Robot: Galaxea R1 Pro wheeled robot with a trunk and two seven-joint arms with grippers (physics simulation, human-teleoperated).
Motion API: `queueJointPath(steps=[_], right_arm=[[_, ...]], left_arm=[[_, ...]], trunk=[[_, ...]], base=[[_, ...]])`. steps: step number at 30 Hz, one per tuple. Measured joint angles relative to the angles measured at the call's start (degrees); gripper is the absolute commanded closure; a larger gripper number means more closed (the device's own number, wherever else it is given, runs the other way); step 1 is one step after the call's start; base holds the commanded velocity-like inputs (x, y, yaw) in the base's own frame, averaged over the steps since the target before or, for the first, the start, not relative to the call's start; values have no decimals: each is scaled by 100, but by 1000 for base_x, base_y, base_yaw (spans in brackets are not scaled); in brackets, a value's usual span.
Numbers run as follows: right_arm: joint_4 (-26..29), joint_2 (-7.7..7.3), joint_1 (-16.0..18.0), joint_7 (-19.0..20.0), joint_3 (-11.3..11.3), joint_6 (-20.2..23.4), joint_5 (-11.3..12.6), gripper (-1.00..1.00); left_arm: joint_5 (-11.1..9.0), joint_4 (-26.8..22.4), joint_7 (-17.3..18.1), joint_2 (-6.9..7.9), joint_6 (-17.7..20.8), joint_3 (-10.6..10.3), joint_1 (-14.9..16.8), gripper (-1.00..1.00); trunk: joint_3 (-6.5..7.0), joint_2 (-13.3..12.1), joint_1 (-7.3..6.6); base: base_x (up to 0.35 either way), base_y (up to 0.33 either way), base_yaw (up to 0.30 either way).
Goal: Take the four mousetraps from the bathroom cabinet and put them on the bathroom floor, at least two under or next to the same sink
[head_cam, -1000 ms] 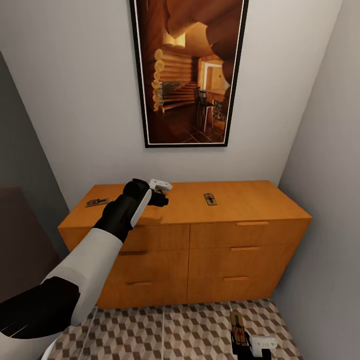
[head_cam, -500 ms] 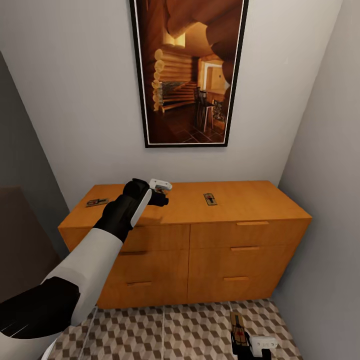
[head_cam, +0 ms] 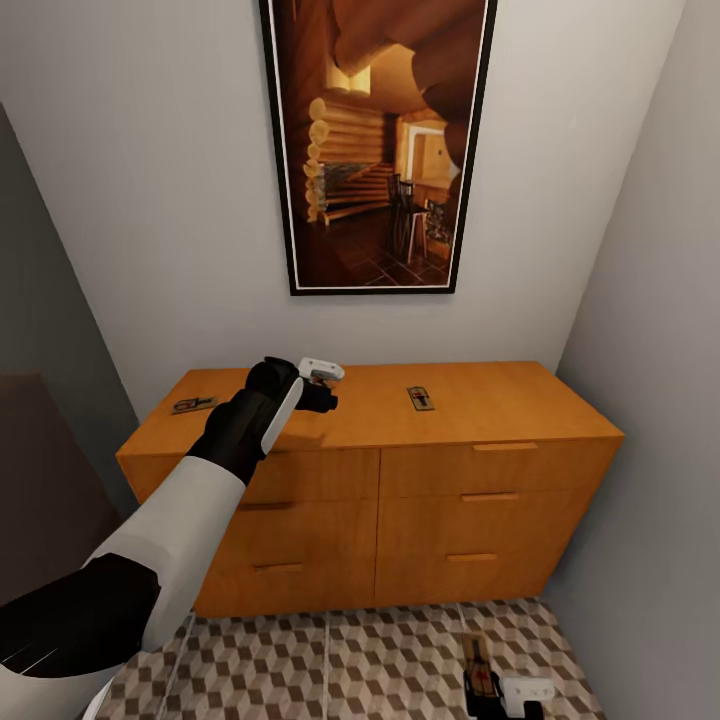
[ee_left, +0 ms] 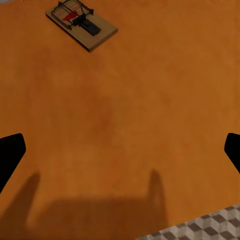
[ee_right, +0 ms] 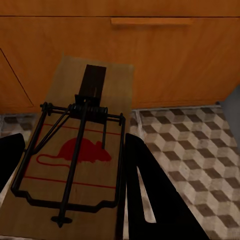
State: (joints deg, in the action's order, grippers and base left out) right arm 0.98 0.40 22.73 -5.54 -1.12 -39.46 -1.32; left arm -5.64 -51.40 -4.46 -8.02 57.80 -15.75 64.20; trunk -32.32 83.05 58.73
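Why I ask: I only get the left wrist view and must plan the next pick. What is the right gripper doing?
Observer: The right gripper is shut on the held mousetrap, low over the bathroom floor in front of the cabinet.
Operator: How many traps are on the cabinet? I see one.
Observer: Three lie on its top: the left-end mousetrap, the middle mousetrap and one by the left gripper, near the wall.
Operator: Where is my left gripper relative to them?
Observer: The left gripper hovers over the top, between the left-end and middle ones.
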Motion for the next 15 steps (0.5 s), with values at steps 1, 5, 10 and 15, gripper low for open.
queueJointPath(steps=[1,5,10,15], right_arm=[[1,4,0,3,2,12,3,100],[1,9,0,1,4,49,6,100],[3,1,0,1,8,63,6,100],[3,2,0,6,5,65,7,100]], left_arm=[[-1,6,0,0,0,0,0,-100],[-2,34,-5,0,0,4,-4,-100],[-20,49,-12,1,-2,14,-8,-100],[-32,53,-30,0,-7,52,-8,-100]], trunk=[[0,0,0],[0,0,0],[0,0,0],[0,0,0]], base=[[0,0,0],[0,0,0],[0,0,0],[0,0,0]])
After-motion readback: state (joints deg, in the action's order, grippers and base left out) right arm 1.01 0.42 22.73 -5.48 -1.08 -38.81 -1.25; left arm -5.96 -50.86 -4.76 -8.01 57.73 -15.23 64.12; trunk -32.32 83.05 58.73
